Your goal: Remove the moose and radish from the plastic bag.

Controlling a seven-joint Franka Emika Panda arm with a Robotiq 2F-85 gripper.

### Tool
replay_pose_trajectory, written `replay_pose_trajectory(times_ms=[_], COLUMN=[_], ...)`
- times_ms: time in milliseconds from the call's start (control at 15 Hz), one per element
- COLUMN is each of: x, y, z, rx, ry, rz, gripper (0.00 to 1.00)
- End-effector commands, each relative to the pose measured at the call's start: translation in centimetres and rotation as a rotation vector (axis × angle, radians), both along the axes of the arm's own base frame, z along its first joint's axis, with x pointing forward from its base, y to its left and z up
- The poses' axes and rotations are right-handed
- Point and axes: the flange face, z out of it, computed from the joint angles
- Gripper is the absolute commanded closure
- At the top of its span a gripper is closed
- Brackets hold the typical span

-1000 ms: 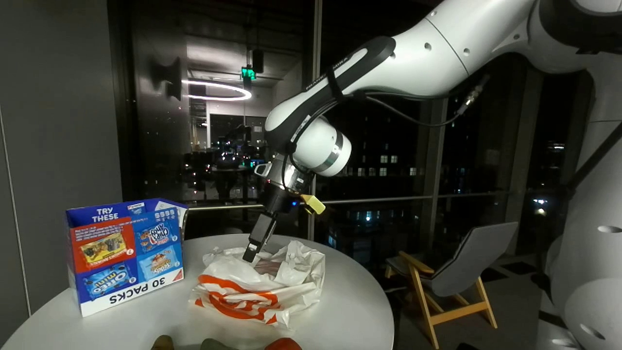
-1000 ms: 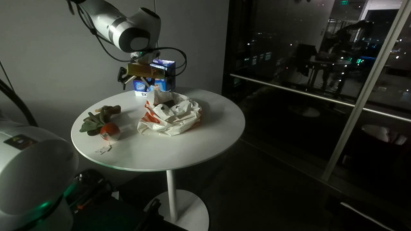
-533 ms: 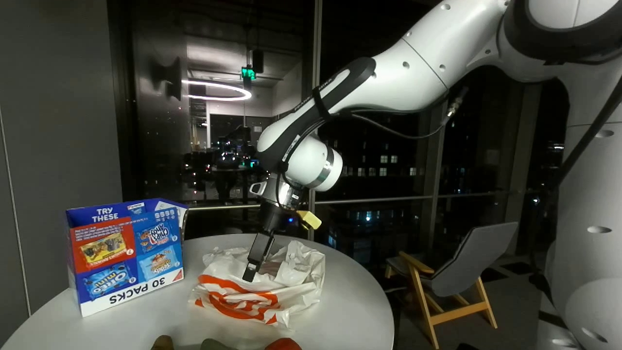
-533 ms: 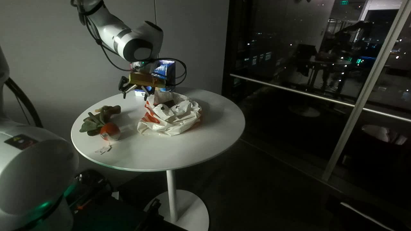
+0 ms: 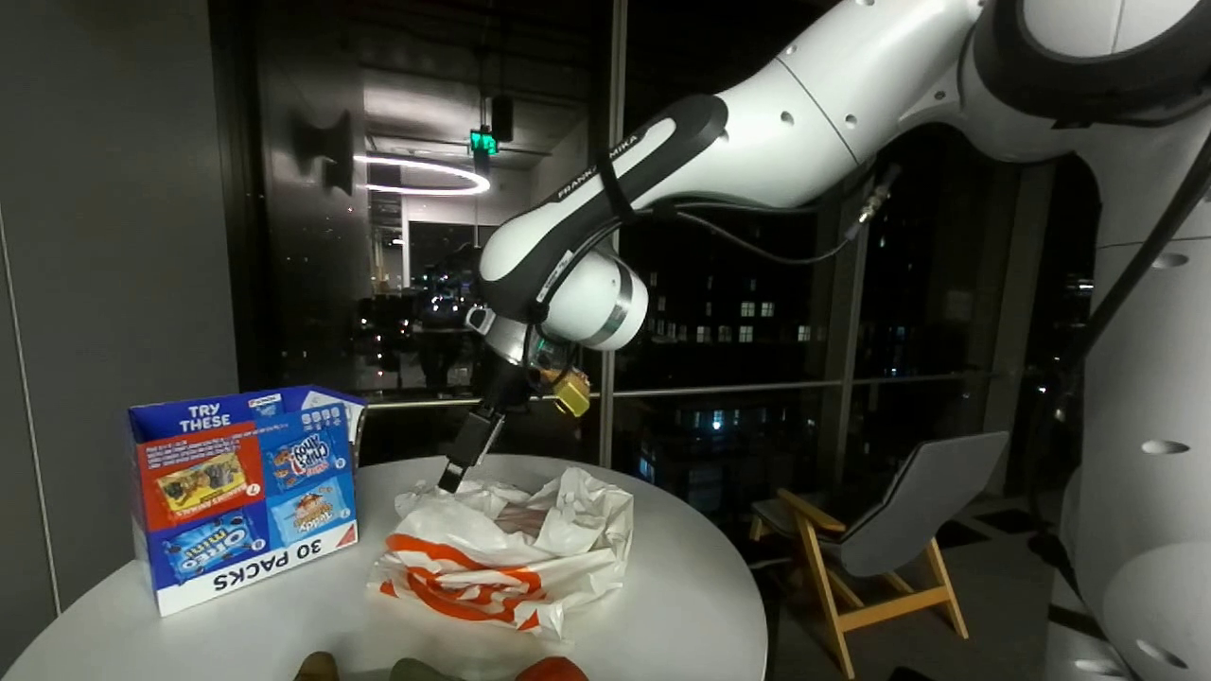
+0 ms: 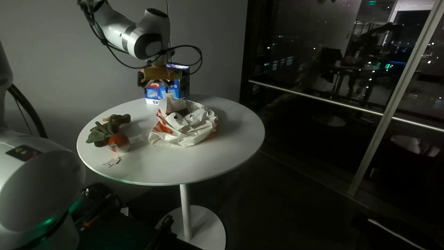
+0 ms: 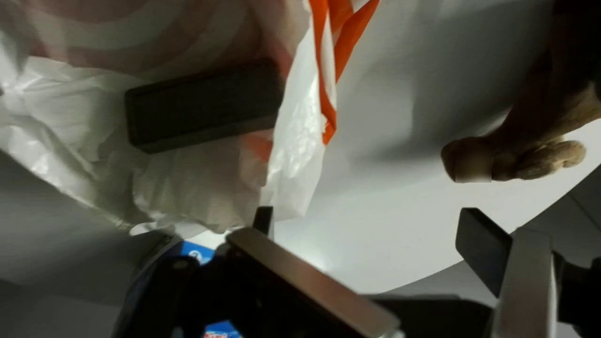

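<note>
The white plastic bag with orange print (image 5: 473, 577) lies crumpled on the table, also in the wrist view (image 7: 298, 141). Its mouth is open and shows a dark block (image 7: 204, 105) inside. The brown plush moose (image 6: 119, 119) lies on the table outside the bag; it also shows in the wrist view (image 7: 507, 157). The radish (image 6: 119, 140), red with green leaves, lies beside it; only its red top shows at the bottom edge in an exterior view (image 5: 553, 670). My gripper (image 7: 373, 234) is open and empty, above the bag's side near the box (image 5: 452, 478).
A blue snack box (image 5: 246, 501) stands on the table beside the bag, close to the gripper. The round white table (image 6: 166, 166) has a visible edge. A paper tag (image 6: 112, 162) lies by the radish. A grey chair (image 5: 908, 501) stands beyond the table.
My gripper first dipped toward the bag, then rose and moved toward the snack box, staying open. The bag, moose and radish have not moved.
</note>
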Motion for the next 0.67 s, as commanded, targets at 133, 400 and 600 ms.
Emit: replay_pose_trajectory(times_ms=[133, 400, 600], x=[3.3, 5.3, 6.4], y=[-2.2, -3.8, -4.1], z=[1.9, 1.3, 0.6], rx=[-0.026, -0.002, 0.03], ry=[-0.08, -0.052, -0.027], rz=[-0.199, -0.306, -0.353], gripper=[0.0, 0.0, 0.0])
